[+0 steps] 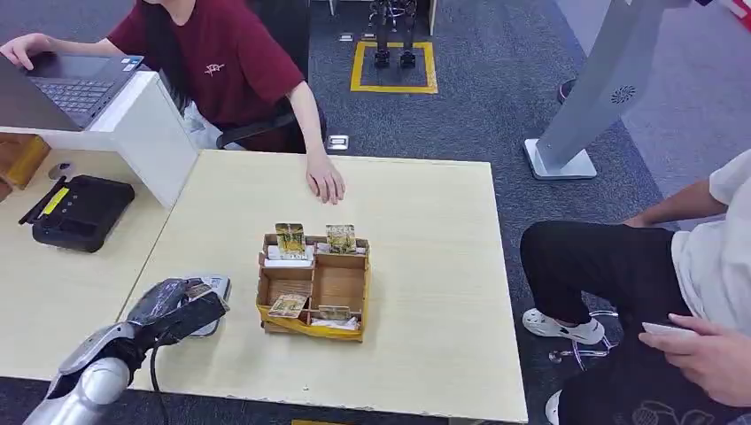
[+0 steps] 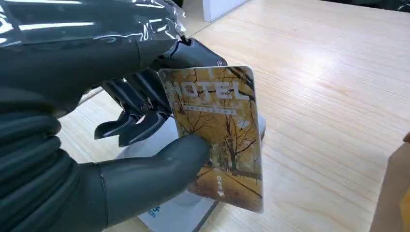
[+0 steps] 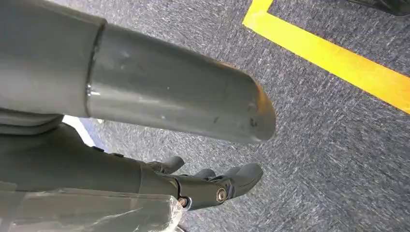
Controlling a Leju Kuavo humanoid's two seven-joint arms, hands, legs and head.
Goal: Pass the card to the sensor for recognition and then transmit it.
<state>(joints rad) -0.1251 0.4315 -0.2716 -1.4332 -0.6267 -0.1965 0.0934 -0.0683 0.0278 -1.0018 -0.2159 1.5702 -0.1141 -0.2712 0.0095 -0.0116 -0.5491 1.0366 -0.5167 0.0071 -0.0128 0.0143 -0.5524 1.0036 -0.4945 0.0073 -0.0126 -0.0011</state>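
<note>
My left hand (image 1: 181,307) hovers at the table's front left and pinches a hotel card (image 2: 217,135) with an autumn-tree picture between thumb and fingers. The card is held just over the flat white sensor pad (image 1: 215,305), whose edge shows under the card (image 2: 169,215) in the left wrist view. My right hand (image 3: 203,186) hangs beside my body over grey carpet, its fingers apart and holding nothing.
A cardboard divider box (image 1: 313,285) with more cards stands mid-table. A person in red rests a hand (image 1: 325,181) on the table's far edge. A black device (image 1: 78,211) lies on the left desk. Another seated person (image 1: 673,292) is at the right.
</note>
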